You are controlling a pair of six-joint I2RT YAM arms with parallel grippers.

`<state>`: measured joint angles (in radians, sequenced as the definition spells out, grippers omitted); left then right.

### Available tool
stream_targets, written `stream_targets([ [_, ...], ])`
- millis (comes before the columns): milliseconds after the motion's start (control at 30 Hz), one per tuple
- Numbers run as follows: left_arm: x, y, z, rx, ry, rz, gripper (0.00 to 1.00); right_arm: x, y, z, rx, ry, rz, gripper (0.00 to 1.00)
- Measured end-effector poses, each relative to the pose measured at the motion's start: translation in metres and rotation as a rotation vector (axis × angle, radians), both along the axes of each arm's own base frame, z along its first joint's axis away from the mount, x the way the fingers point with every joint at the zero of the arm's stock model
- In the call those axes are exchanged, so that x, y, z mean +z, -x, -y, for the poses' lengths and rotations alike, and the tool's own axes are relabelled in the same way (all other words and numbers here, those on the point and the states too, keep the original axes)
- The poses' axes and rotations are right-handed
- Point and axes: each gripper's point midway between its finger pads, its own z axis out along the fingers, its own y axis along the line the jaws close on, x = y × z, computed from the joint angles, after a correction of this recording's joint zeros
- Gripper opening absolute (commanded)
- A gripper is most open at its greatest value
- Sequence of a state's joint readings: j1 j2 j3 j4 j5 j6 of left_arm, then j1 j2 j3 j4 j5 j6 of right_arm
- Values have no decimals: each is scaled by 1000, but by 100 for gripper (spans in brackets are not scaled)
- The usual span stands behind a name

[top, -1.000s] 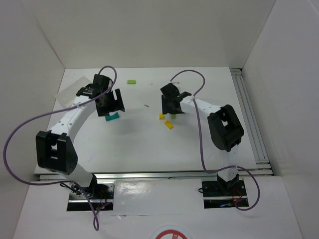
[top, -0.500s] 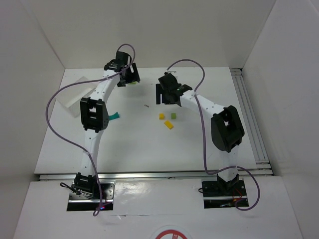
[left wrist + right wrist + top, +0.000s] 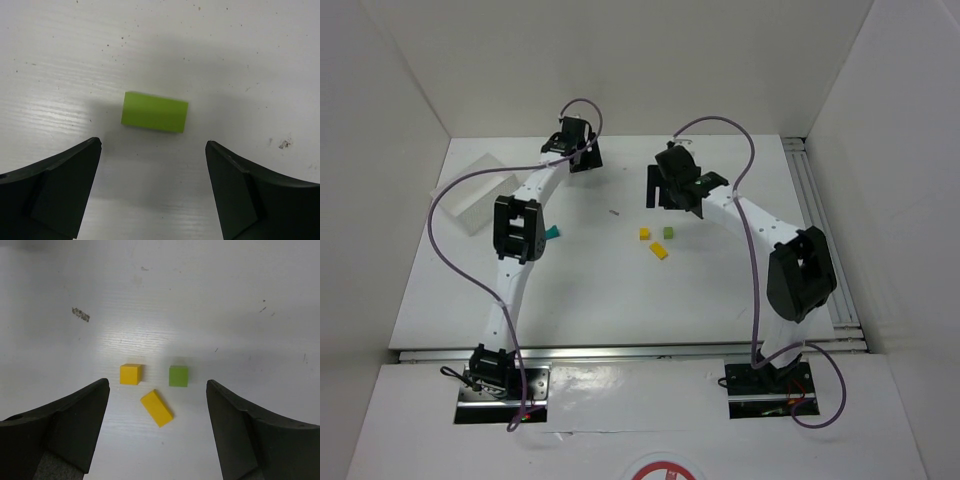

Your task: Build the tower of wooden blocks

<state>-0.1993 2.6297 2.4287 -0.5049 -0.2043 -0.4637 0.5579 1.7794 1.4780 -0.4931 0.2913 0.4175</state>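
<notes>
A light green block [image 3: 155,111] lies flat on the white table, just ahead of my open left gripper [image 3: 153,144], with nothing between the fingers. From above, the left gripper [image 3: 582,160] is at the far back and covers that block. My right gripper [image 3: 157,385] hangs open over a yellow cube [image 3: 131,374], a green cube [image 3: 178,376] and a longer yellow block [image 3: 156,408], touching none. Those three lie mid-table, the yellow cube [image 3: 644,233] to the left, with the right gripper [image 3: 672,195] just behind them. The teal arch piece [image 3: 552,232] lies beside the left arm's elbow.
A white tray [image 3: 475,195] sits at the back left. A small dark speck [image 3: 614,212] marks the table between the arms. White walls close in the back and sides. A rail [image 3: 825,250] runs along the right edge.
The left arm has swung from above the teal piece to the far back, over the light green block, its jaws widening. The right arm has risen.
</notes>
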Motion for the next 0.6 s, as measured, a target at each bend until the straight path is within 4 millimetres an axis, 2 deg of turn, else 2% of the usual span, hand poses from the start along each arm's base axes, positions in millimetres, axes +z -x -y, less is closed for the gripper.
stream_targets([
  [167,-12,-11,-2,-17,-33,28,93,-1,-8,22,-52,10,-7,85],
  [333,-13,-22,-3,-32,-62,74,88,-5,-15,46,-105,18,-17,85],
  [600,-13,-31,-3,-67,-129,115,71,-7,-16,50,-112,19,-23,85],
])
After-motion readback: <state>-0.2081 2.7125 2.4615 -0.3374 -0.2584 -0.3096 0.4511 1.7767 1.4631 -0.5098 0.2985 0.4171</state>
